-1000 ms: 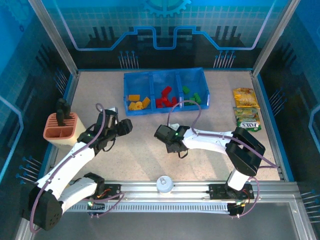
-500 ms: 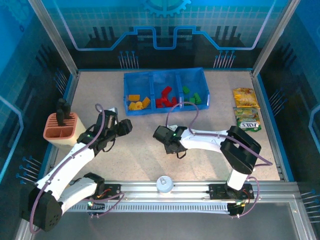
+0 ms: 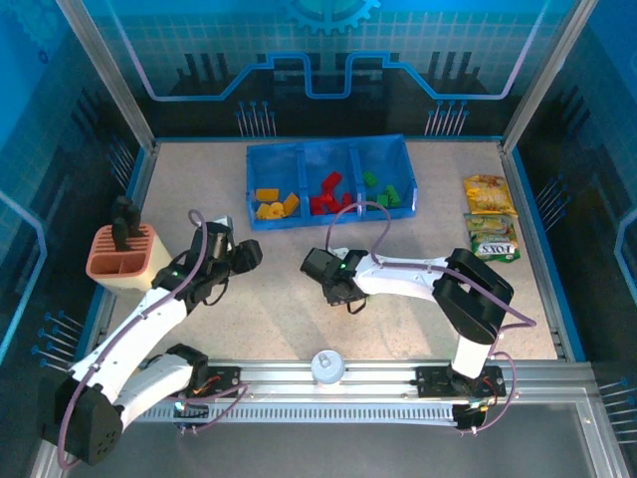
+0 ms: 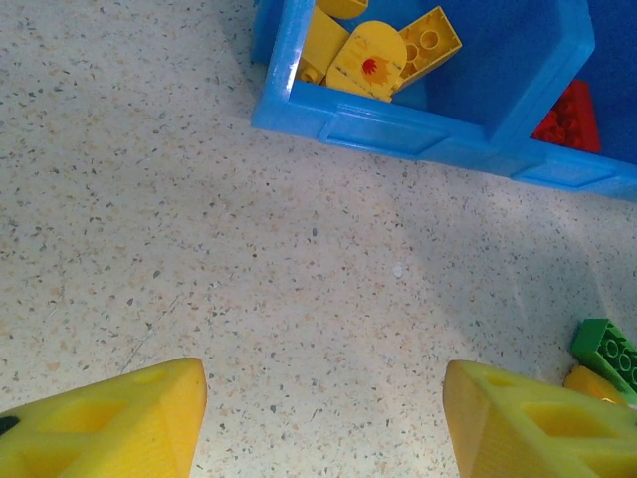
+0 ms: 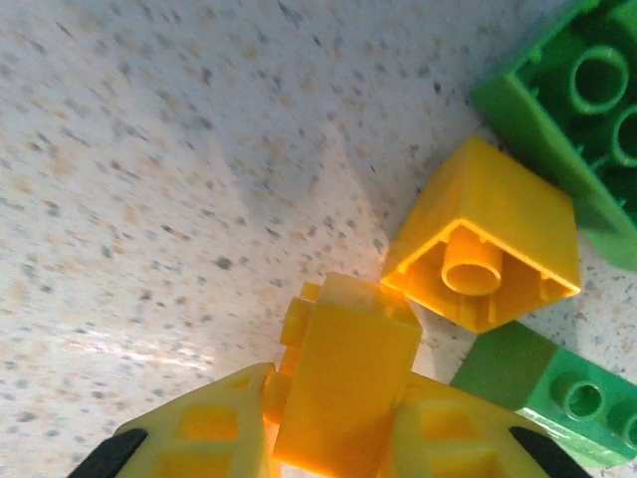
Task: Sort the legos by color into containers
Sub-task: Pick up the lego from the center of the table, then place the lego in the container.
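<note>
Pinches a yellow brick point(image 5: 343, 383) in the right gripper point(image 5: 338, 438), fingers closed on it, close to the table point(image 5: 149, 149). Sits among loose legos: a yellow wedge point(image 5: 488, 249) just ahead, a green brick point(image 5: 577, 110) beyond that, a green block point(image 5: 537, 393) just beside the fingers. Holds the left gripper point(image 4: 323, 428) spread wide and empty near the tray point(image 4: 388, 129). Shows yellow legos point(image 3: 271, 204) in the tray's left compartment, red legos point(image 3: 328, 194) in the middle, green legos point(image 3: 383, 189) in the right.
</note>
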Controlling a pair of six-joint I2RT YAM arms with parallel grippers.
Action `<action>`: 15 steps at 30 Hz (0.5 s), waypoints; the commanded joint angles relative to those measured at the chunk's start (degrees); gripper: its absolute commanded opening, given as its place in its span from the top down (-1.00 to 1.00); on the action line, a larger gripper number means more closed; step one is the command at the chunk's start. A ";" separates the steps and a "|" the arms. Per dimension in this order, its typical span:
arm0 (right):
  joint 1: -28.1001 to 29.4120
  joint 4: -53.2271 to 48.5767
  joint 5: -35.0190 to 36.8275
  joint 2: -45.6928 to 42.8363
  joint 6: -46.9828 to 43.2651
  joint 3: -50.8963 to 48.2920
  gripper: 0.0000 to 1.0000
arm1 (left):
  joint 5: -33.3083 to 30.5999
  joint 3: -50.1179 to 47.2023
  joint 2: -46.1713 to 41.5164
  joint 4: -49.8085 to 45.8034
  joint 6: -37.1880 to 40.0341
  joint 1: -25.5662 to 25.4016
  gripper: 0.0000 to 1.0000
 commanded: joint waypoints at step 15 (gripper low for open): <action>-6.31 -2.20 -8.61 14.68 -22.10 38.06 0.52 | 2.70 -3.31 -12.38 -6.68 -2.19 -0.24 -0.29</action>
